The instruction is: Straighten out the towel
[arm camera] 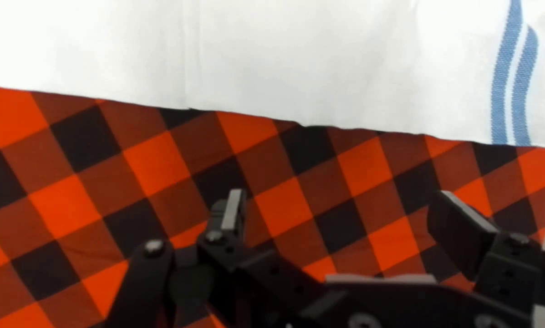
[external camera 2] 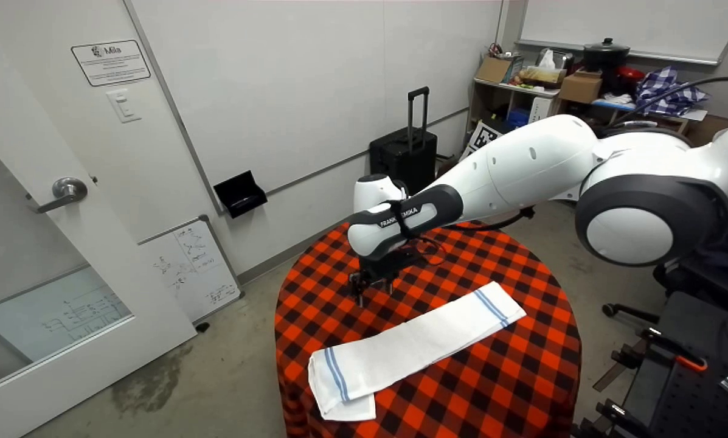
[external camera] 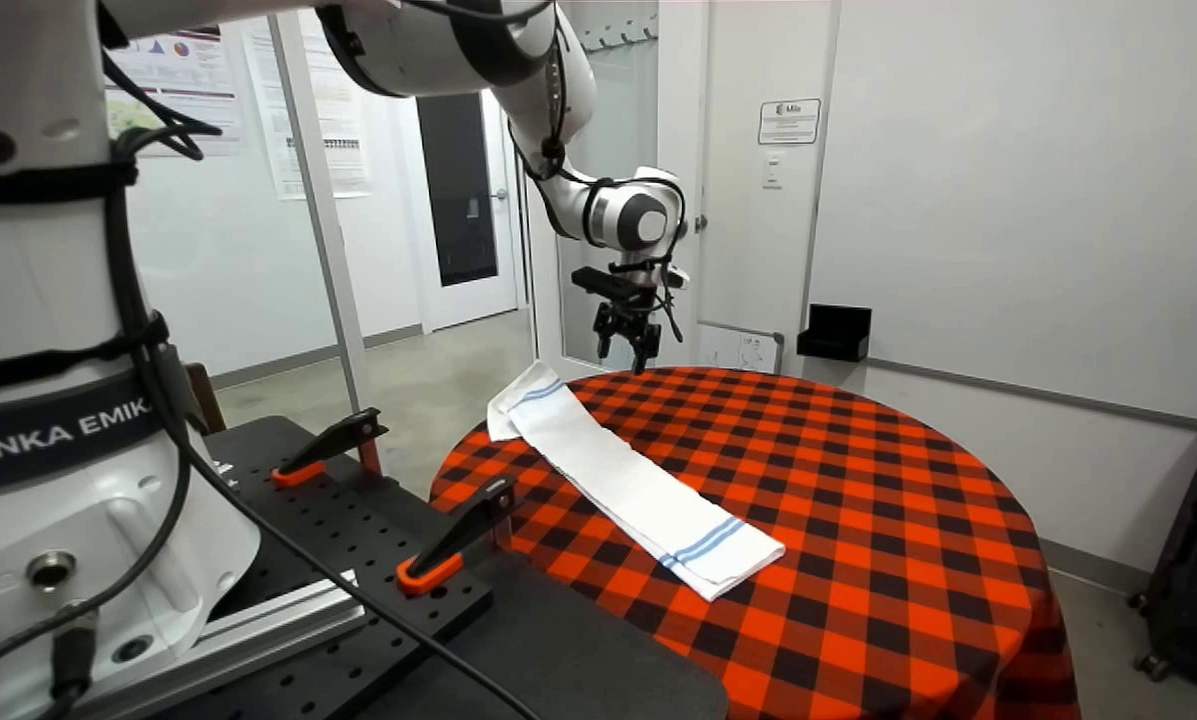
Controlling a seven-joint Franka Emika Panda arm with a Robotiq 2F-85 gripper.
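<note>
A white towel lies on the tabletop, which is covered by a red and black checked cloth. It is laid out as a long, narrow folded strip, with blue stripes across it near each end. One end is crooked in both exterior views: a white flap juts out at an angle past the strip's long edge. The opposite end is much squarer. The end effector hangs above the tabletop, pointing down, off to one side of the towel and apart from it. Its two fingers are spread wide, with the checked cloth showing between them in the wrist view. There the towel's slightly wavy edge slants across beyond the fingertips. The white arm reaches over from a black bench, where two clamps with orange parts show in an exterior view. A black suitcase with its handle raised stands near the wall.
</note>
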